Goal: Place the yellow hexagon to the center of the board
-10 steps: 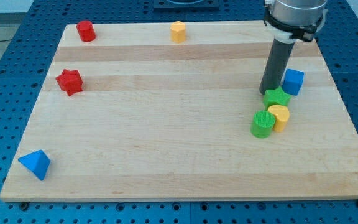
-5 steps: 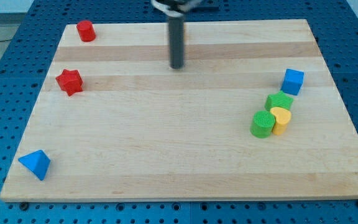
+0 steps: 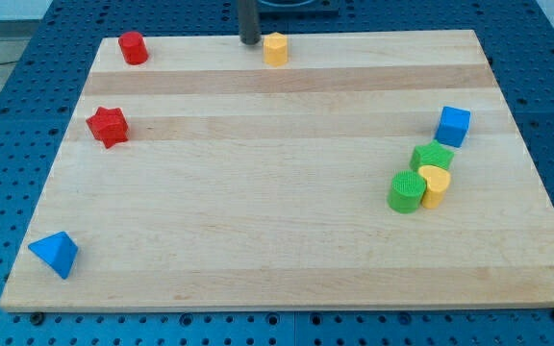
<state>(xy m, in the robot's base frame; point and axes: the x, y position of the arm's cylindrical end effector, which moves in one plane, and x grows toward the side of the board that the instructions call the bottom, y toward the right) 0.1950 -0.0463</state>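
Note:
The yellow hexagon [image 3: 275, 48] sits near the top edge of the wooden board [image 3: 258, 221], a little left of the middle. My tip [image 3: 249, 41] is at the board's top edge, just left of the yellow hexagon with a small gap between them. Only the lower part of the rod shows.
A red cylinder [image 3: 133, 47] is at the top left and a red star [image 3: 108, 126] below it. A blue pyramid [image 3: 55, 254] is at the bottom left. At the right are a blue cube [image 3: 453, 126], a green star [image 3: 432, 156], a green cylinder [image 3: 407, 191] and a yellow heart [image 3: 434, 183].
My tip moved from beside the green star at the right, across the board to the left and up, ending at the top edge just left of the yellow hexagon. The green star and the yellow heart shifted slightly; no other block moved.

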